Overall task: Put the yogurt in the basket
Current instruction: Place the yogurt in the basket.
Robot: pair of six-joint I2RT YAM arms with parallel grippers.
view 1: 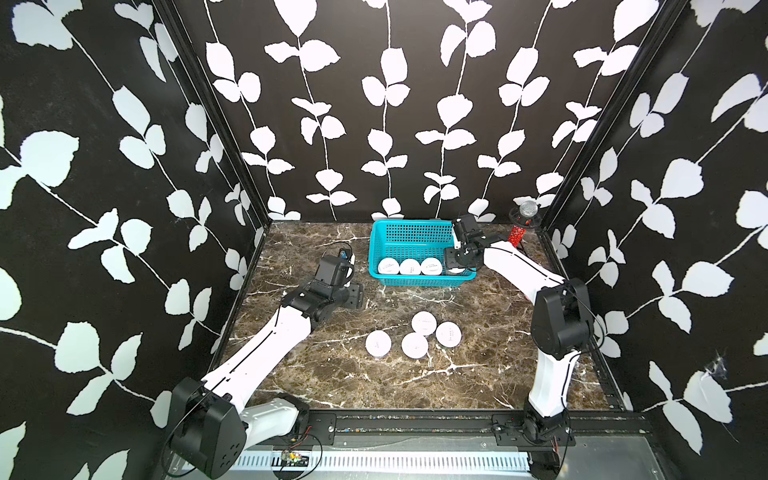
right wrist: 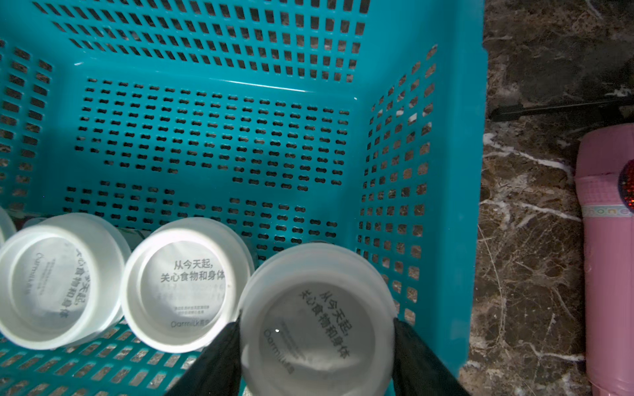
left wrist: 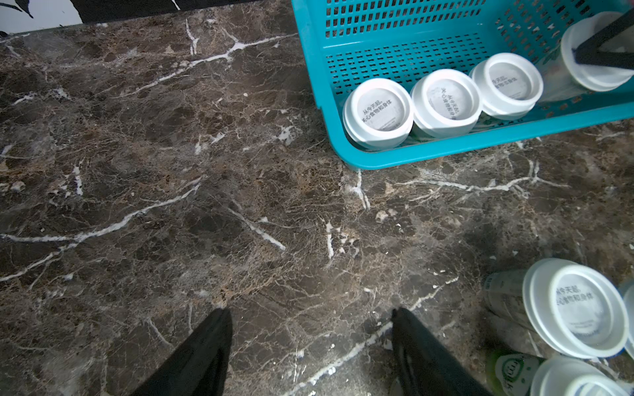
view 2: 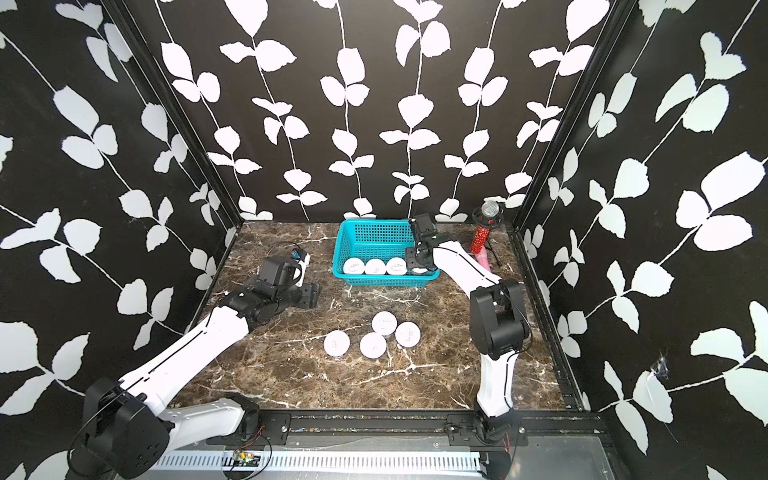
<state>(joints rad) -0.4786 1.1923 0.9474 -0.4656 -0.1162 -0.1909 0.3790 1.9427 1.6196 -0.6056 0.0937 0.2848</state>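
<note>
The turquoise basket point(view 1: 422, 281) stands at the back middle of the marble table, seen in both top views. Three yogurt cups point(view 1: 410, 266) with white lids sit in a row along its near wall. My right gripper point(right wrist: 316, 324) reaches down into the basket's right end and is shut on a fourth yogurt cup point(right wrist: 317, 329), a finger pressed on each side, beside that row. Several more yogurt cups point(view 1: 424, 323) stand clustered on the table in front of the basket. My left gripper point(left wrist: 310, 313) hovers open over bare marble, left of the basket, with nothing between its fingers.
A toy microphone point(view 1: 517, 237) with a glittery red and pink handle point(right wrist: 607, 257) leans on a small stand at the back right, close to the basket's right wall. Black leaf-patterned walls enclose the table on three sides. A black rail point(view 1: 415, 424) runs along the front edge.
</note>
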